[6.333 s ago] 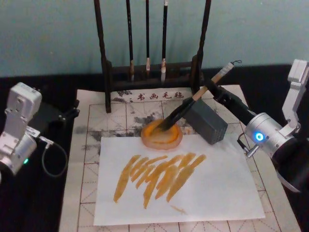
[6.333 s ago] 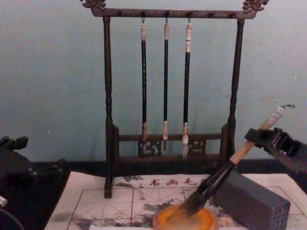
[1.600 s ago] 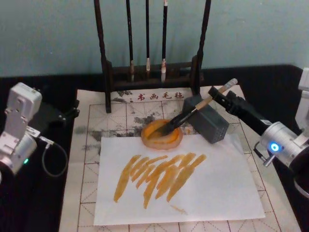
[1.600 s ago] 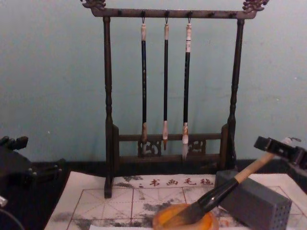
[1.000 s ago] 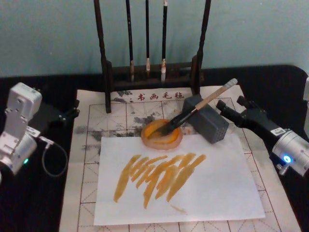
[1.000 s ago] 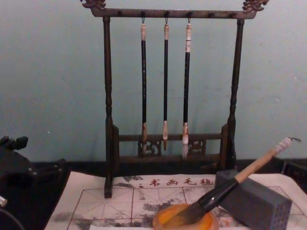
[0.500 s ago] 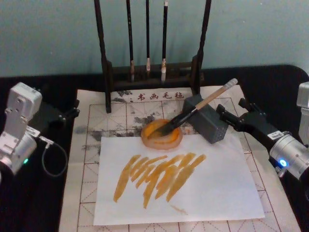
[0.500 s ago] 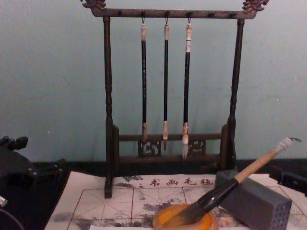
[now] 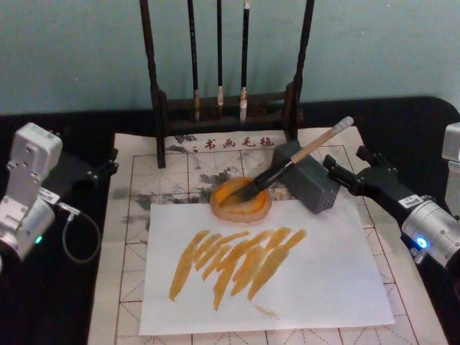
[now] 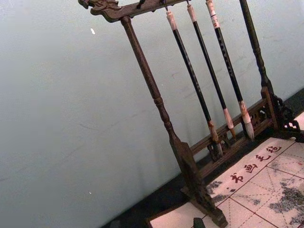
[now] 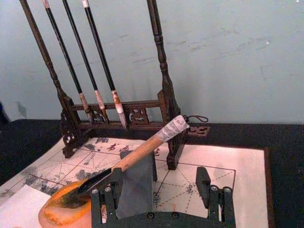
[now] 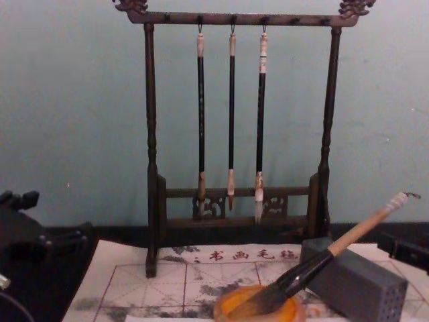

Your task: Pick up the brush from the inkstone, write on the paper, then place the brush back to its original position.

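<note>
Brush [image 9: 293, 162] rests center frame, bristles in inkstone [image 9: 241, 202], handle propped on grey block [image 9: 307, 176]. Right gripper [image 9: 347, 171] at right, fingers spread, empty, just beside block. Left gripper [image 9: 100, 170] parked far left.

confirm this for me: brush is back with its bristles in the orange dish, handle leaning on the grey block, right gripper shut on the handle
Not quite. In the head view the right gripper is open and clear of the brush. The rest holds: bristles in the orange dish, handle leaning on the grey block.
</note>
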`<state>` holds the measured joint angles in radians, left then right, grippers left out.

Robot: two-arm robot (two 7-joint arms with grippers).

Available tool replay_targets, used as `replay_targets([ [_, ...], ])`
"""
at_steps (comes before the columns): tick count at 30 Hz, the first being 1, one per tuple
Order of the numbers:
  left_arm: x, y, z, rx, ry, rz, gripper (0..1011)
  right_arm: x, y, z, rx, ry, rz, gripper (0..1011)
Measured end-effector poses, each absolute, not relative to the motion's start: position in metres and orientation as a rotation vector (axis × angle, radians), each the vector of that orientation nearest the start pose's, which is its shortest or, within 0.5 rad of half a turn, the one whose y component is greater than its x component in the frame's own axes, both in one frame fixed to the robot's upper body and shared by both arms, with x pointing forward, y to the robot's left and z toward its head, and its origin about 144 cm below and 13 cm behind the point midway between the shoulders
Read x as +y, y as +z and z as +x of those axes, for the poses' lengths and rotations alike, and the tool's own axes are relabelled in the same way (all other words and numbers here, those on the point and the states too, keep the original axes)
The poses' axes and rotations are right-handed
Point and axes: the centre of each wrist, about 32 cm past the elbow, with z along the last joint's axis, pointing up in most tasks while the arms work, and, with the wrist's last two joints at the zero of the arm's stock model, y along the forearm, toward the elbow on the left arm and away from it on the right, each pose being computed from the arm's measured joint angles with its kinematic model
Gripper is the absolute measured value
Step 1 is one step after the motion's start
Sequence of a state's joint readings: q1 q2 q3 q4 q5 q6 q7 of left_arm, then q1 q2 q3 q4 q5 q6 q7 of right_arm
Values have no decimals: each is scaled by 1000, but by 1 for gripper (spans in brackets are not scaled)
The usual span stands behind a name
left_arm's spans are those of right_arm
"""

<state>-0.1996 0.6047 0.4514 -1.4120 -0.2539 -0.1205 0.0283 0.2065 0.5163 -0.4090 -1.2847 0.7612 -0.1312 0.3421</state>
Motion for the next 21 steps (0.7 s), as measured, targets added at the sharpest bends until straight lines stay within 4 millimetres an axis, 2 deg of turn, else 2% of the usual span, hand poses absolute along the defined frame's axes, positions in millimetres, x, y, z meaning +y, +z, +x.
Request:
replay_targets([
  [21, 310, 1140, 489, -285, 1248, 305, 1001, -311, 1111, 494, 218, -1059, 67, 1002],
])
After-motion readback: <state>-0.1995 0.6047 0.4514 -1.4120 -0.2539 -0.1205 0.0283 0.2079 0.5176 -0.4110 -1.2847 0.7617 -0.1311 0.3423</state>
